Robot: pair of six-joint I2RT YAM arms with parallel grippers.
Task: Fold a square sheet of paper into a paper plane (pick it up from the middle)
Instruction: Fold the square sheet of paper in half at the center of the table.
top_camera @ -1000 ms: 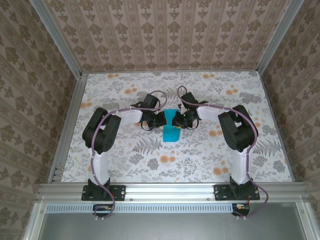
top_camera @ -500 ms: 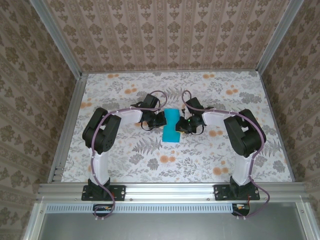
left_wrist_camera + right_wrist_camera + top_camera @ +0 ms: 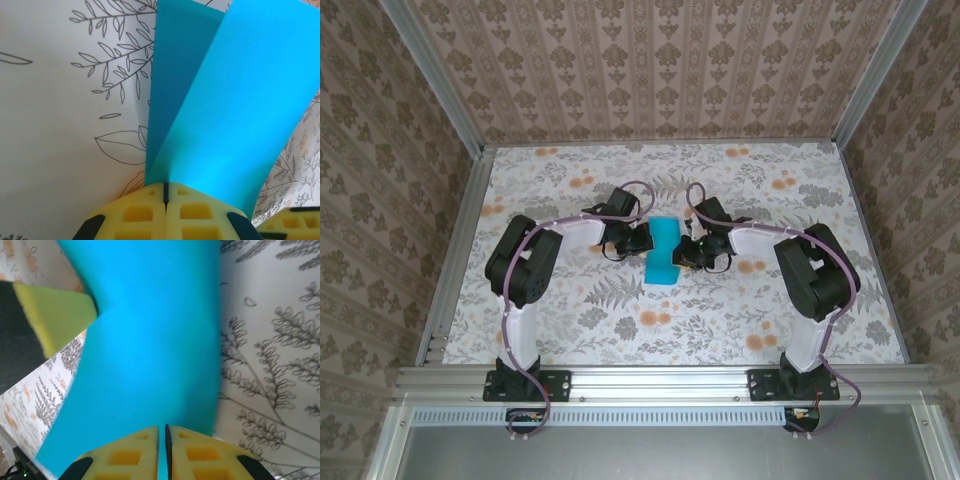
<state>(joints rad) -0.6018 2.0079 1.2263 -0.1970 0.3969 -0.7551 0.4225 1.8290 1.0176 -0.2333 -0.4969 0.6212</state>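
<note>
Left gripper [image 3: 640, 240] is seen clamped shut on the sheet of paper [image 3: 663, 252]. In the left wrist view its yellow foam pads [image 3: 135, 212] are pressed together with only a thin seam left between them, and the teal sheet is gripped at that seam. From the pinch the sheet is fanned out ahead of the gripper in two layers, a darker one partly covered by a brighter one, both joined at the pads. Right gripper [image 3: 690, 252] is likewise closed on the sheet from the opposite side. Its pads [image 3: 130, 455] are shown almost touching, with the paper run into the narrow slit between them and spread out straight ahead. One finger [image 3: 50, 315] of the left gripper is seen ahead of the right gripper and off to one side, set against the far edge of the sheet. From above, the sheet is located directly between the two gripper tips, drawn in narrower at the middle where it is gripped and wider at its two free ends. The flower-patterned table [image 3: 570, 310] is seen around it. Whether the sheet is lifted clear of the table cannot be told.
</note>
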